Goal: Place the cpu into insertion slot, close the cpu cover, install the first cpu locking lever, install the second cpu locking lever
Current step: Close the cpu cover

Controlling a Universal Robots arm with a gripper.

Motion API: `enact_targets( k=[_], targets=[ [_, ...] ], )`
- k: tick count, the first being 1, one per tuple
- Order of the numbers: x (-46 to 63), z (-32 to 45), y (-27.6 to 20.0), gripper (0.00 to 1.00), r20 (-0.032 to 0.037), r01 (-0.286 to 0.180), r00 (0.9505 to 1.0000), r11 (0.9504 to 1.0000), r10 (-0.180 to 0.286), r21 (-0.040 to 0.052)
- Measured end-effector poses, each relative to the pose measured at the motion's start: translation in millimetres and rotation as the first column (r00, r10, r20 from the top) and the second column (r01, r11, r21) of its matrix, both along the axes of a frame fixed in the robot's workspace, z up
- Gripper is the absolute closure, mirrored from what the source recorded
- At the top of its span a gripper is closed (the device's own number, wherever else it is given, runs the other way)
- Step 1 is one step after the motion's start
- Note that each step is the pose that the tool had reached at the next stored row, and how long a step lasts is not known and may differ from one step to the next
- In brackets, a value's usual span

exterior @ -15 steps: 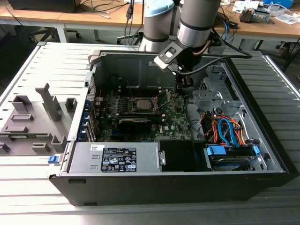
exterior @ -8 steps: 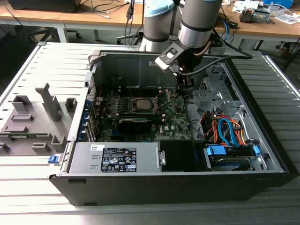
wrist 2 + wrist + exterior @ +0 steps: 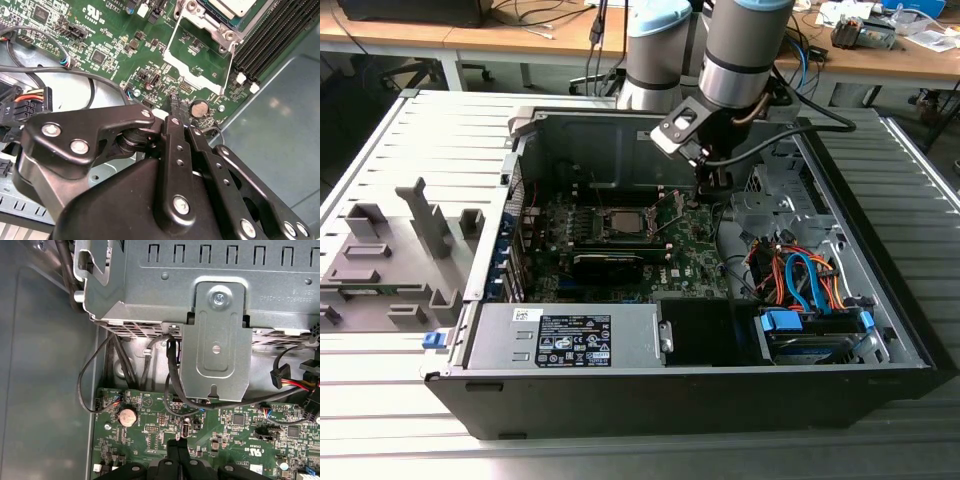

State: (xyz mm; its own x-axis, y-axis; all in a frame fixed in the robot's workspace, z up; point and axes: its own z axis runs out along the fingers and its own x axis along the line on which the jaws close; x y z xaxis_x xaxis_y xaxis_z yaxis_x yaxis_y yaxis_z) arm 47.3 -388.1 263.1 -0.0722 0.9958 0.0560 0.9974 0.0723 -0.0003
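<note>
Open computer case (image 3: 620, 150) on a slatted table (image 3: 380, 130). We note the cpu (image 3: 623, 222) lying flat in its socket, metal top up; it is square, with no long side. The cpu cover (image 3: 190, 73) is swung open off the socket, on the side of the gripper (image 3: 176, 106). The fingers are pressed together with nothing between them, and the tips are near a coin cell (image 3: 200, 107). Black cables (image 3: 87, 385) and a drive bracket (image 3: 215, 340) crowd close. The power supply (image 3: 510, 335) carries a white printed label (image 3: 575, 340).
</note>
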Motion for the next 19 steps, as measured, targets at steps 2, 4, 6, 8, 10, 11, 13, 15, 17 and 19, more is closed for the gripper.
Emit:
enact_targets(
  k=[2, 4, 6, 8, 10, 11, 13, 15, 17, 19],
  targets=[
    [0.0, -0.8, 0.0, 0.89, 0.0000, 0.000, 1.0000, 1.0000, 0.000, -0.0001],
    [0.0, -1.6, 0.0, 0.89, 0.0000, 0.000, 1.0000, 1.0000, 0.000, 0.0000],
    [0.0, -2.5, 0.0, 0.89, 0.0000, 0.000, 1.0000, 1.0000, 0.000, 0.0000],
    [0.0, -3.3, 0.0, 0.89, 0.0000, 0.000, 1.0000, 1.0000, 0.000, 0.0000],
    [0.0, -4.6, 0.0, 0.89, 0.0000, 0.000, 1.0000, 1.0000, 0.000, -0.0001],
    [0.0, -5.2, 0.0, 0.89, 0.0000, 0.000, 1.0000, 1.0000, 0.000, 0.0000],
    [0.0, -6.3, 0.0, 0.89, 0.0000, 0.000, 1.0000, 1.0000, 0.000, 0.0000],
    [0.0, -7.3, 0.0, 0.89, 0.0000, 0.000, 1.0000, 1.0000, 0.000, -0.0001],
    [0.0, -8.5, 0.0, 0.89, 0.0000, 0.000, 1.0000, 1.0000, 0.000, 0.0000],
    [0.0, -9.8, 0.0, 0.89, 0.0000, 0.000, 1.0000, 1.0000, 0.000, 0.0000]
  ],
)
